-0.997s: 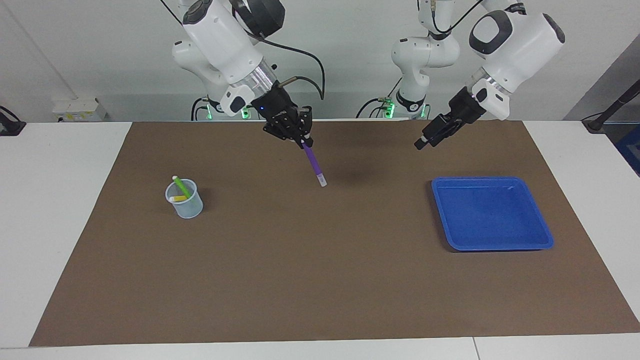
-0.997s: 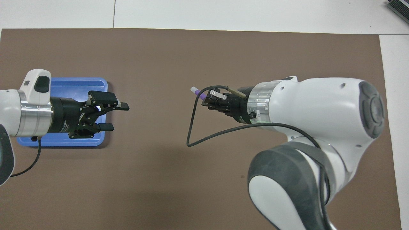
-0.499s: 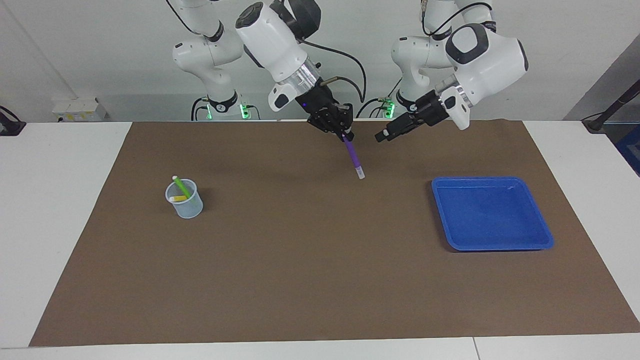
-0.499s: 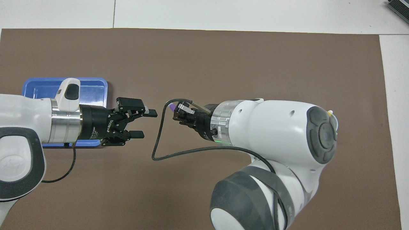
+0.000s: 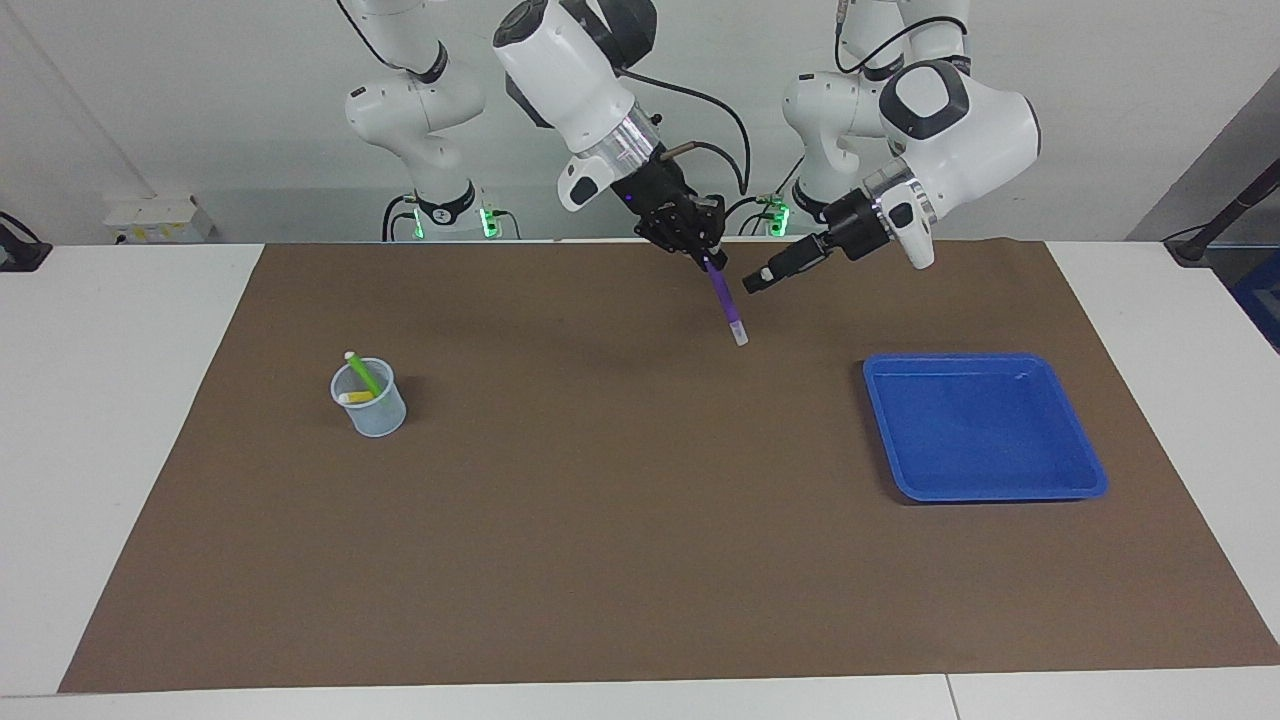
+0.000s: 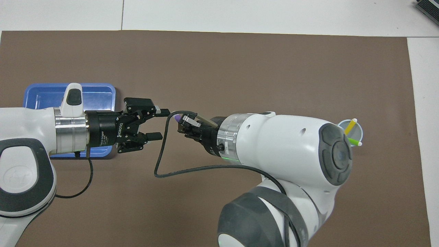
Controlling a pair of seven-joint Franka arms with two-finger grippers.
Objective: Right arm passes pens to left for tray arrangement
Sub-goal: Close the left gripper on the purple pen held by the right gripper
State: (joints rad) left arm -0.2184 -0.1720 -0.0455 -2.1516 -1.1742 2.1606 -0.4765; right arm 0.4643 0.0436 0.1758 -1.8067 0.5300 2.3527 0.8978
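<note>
While the right gripper (image 5: 703,252) clamps the purple pen (image 5: 725,304), handover hangs over mid-table.
Left gripper (image 5: 756,281), fingers apart beside it, could miss or knock it loose short of the tray (image 5: 1085,465).

Right claw (image 6: 180,124) clamped on purple pen (image 6: 177,117), left claw (image 6: 159,124) spread just beside it

1 cam faces robots, 1 overhead; both share brown mat (image 5: 640,560).
</note>
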